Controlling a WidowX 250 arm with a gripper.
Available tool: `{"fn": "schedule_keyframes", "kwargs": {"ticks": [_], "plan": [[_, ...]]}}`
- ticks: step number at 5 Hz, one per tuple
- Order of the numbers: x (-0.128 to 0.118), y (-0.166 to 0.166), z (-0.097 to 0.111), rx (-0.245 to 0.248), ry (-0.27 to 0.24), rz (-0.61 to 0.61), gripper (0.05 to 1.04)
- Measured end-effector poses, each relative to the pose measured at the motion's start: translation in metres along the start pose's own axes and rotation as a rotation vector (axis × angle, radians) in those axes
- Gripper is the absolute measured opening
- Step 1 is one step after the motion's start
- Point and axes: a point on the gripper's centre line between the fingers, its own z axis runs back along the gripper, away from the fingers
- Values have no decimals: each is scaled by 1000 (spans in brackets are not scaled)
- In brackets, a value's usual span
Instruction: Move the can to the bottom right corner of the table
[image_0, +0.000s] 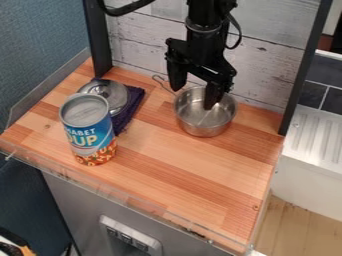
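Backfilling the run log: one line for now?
can: upright, left side | end effector: open, by pot | lid: on purple cloth | move: not done

The wooden table (177, 167) carries a can (88, 130), a metal pot (197, 125) and a purple cloth (129, 113).
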Motion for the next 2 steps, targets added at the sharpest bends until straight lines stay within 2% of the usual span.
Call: {"fn": "schedule_keyframes", "kwargs": {"ticks": [1, 2], "plan": [[-4, -2, -11, -11, 34, -1, 1001], [-14, 42, -15, -31, 30, 81, 1001]]}}
